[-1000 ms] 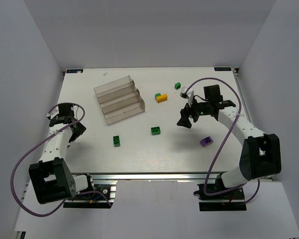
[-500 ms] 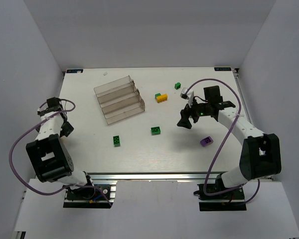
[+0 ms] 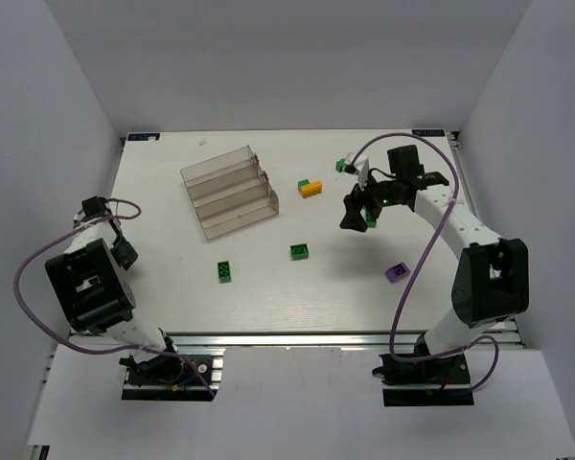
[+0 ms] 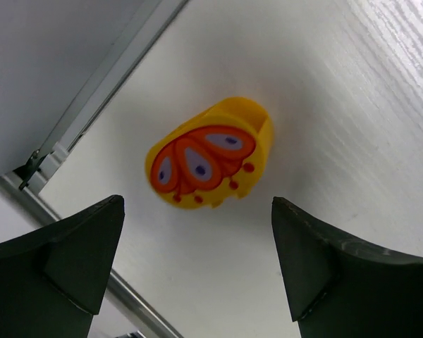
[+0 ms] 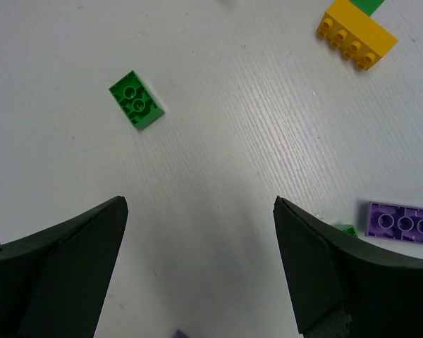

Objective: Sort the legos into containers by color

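Far left, our left gripper hangs, fingers spread around a yellow butterfly piece. Next comes the clear tray, then green bricks and a yellow brick loose on the table. Our right gripper gapes wide above bare tabletop, a purple brick lying beyond it

Stepped tray the 1 tall obstacle, low legos around.

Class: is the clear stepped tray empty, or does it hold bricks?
Empty. In the top view no colour shows inside the tray; the yellow brick and the purple brick lie outside it.
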